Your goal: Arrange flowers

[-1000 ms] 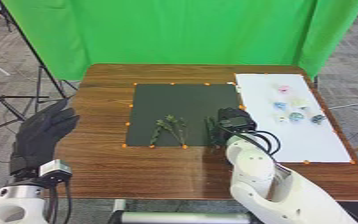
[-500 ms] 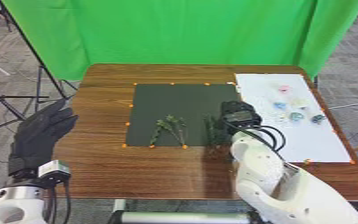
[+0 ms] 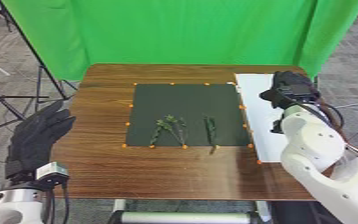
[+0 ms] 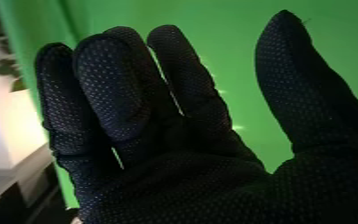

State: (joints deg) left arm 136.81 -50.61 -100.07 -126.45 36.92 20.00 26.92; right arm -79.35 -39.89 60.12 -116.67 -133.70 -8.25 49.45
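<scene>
Hovering — right hand (image 3: 287, 81) relaxed, thumb apart

Green sprigs (image 3: 211, 131) flat on black mat (image 3: 184, 100)

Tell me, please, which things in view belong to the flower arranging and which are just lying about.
For the job:
- leafy stems and slender green stem, on the dark mat
- white sheet
- right robot hand

Apparently not:
- green curtain
- pale bar at the near side
- left robot hand, seemingly idle

Room between lone sprig (image 3: 211, 131) and white sheet (image 3: 264, 142), sheet's far end seemingly blocked by right robot hand (image 3: 293, 86)
</scene>
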